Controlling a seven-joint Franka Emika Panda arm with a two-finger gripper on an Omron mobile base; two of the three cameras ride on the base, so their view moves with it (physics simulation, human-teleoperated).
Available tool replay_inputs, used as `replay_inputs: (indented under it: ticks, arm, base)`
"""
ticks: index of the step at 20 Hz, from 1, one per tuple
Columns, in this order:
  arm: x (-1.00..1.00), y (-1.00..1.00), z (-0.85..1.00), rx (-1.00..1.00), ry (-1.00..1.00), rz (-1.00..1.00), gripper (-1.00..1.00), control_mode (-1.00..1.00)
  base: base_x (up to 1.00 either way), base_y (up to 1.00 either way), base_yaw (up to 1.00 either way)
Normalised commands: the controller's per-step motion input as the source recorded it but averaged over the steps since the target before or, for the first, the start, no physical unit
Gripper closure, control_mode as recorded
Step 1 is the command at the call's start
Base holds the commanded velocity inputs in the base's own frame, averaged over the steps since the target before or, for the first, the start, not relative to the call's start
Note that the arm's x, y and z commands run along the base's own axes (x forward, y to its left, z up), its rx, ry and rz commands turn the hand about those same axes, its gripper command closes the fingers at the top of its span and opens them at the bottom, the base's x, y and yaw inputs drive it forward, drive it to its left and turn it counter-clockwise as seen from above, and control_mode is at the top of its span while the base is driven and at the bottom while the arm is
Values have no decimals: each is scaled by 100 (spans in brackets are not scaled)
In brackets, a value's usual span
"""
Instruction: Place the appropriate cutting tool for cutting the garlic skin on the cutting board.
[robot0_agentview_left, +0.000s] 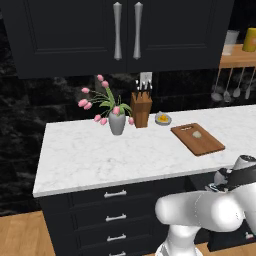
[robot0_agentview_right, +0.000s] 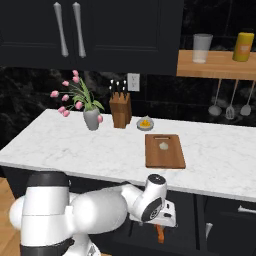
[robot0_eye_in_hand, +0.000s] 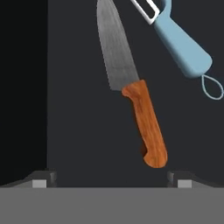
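The cutting tool (robot0_eye_in_hand: 138, 109) lies on a dark drawer floor, silver blade pointing away, reddish-orange handle towards me. My gripper (robot0_eye_in_hand: 111, 180) hovers over it, open, fingertips (robot0_eye_in_hand: 43, 179) wide apart on either side of the handle's end and holding nothing. From the right base view, the hand reaches below the counter front, with the orange handle (robot0_agentview_right: 160, 233) just under it. Up on the white counter, the cutting board (robot0_agentview_left: 207, 145) (robot0_agentview_right: 165, 159) lies flat, with the garlic (robot0_agentview_left: 197, 134) (robot0_agentview_right: 163, 145) near its far end.
A teal-handled peeler (robot0_eye_in_hand: 181, 43) lies beside the knife's blade. Behind the board stand a wooden knife block (robot0_agentview_right: 121, 110), a vase of pink tulips (robot0_agentview_right: 91, 119) and a small dish with an orange piece (robot0_agentview_right: 145, 123). Drawer fronts (robot0_agentview_left: 116, 217) run below the counter.
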Motion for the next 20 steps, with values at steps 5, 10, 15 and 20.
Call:
replay_inputs:
  ticks: [5,10,15,20]
  arm:
    - [4,-28,0,0,1,0,-100,-100]
    - [0,-16,-9,0,0,0,-100,-100]
    - [-1,0,-22,0,0,0,-100,-100]
    - [-17,0,-33,0,0,-1,-100,-100]
  base:
    - [0,0,0]
    - [0,0,0]
    - [0,0,0]
    - [0,0,0]
